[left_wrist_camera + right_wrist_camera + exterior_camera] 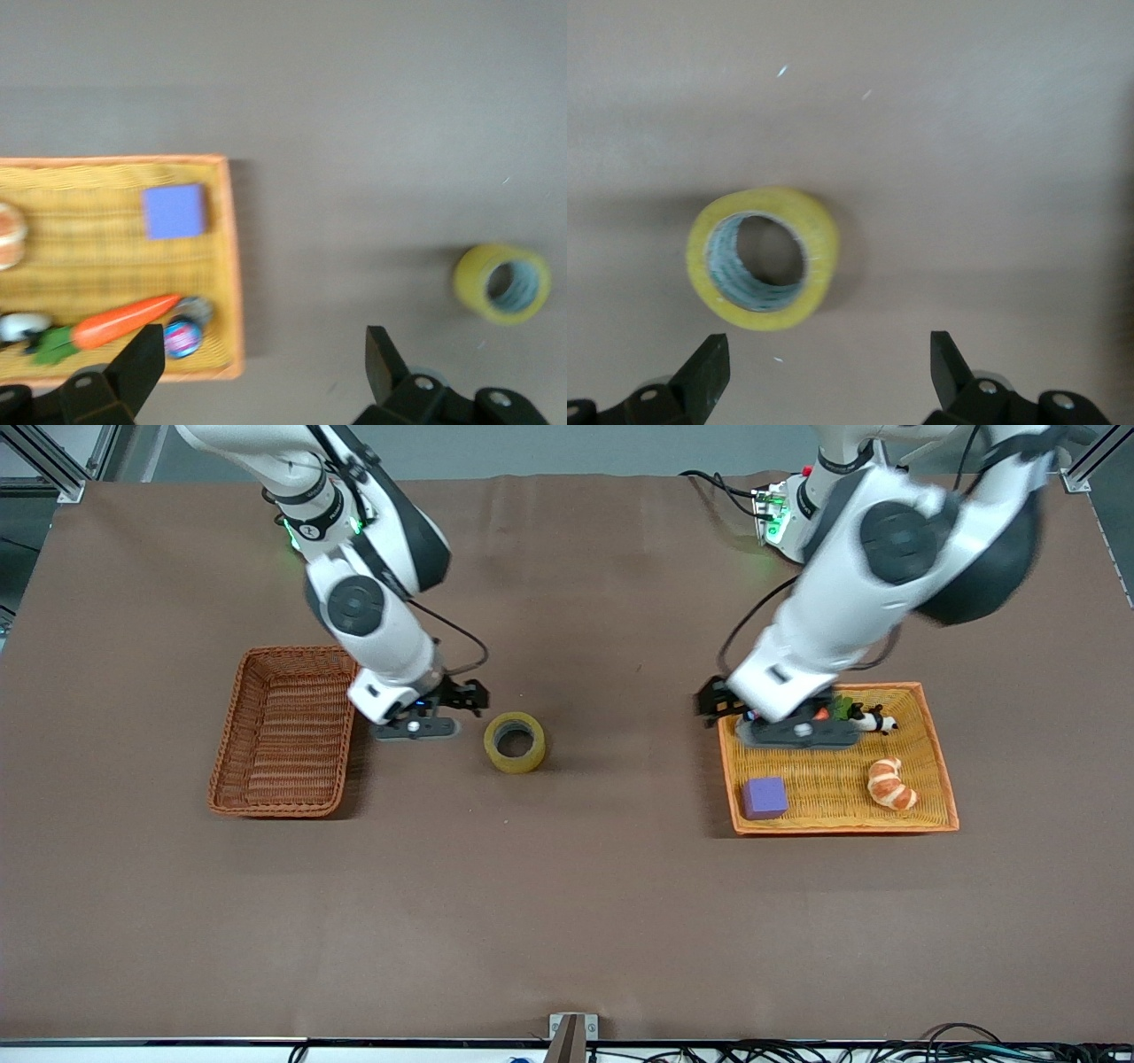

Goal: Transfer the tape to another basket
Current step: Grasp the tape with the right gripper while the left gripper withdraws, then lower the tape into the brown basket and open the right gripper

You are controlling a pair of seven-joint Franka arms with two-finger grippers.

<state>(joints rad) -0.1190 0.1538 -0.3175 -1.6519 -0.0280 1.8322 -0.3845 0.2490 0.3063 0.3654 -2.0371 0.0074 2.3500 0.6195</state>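
Your basket point(285, 732), the dark reddish-brown wicker one, sits toward the right arm's end of the table, nothing visible inside it. Right gripper point(443, 710) is just beside the basket, over bare tabletop point(567, 903) between the basket and the tape point(515, 742). In the right wrist view its fingers point(707, 370) are spread wide with nothing between them, and the tape point(764, 258) lies just ahead of the tips, flat on the cloth, hole up. So the tape is on the table, not in either basket, near the middle and closer to the wicker one.

Left gripper point(740, 713) is over the corner of the orange-yellow tray basket point(939, 766) at the left arm's end. Its fingers point(142, 363) are also spread, holding nothing. In that tray you've got a purple block point(765, 797), a croissant point(891, 783), a toy carrot point(124, 321), and a small jar with a patterned lid point(184, 336). A small black-and-white toy point(877, 721) lies next to the carrot's green end.
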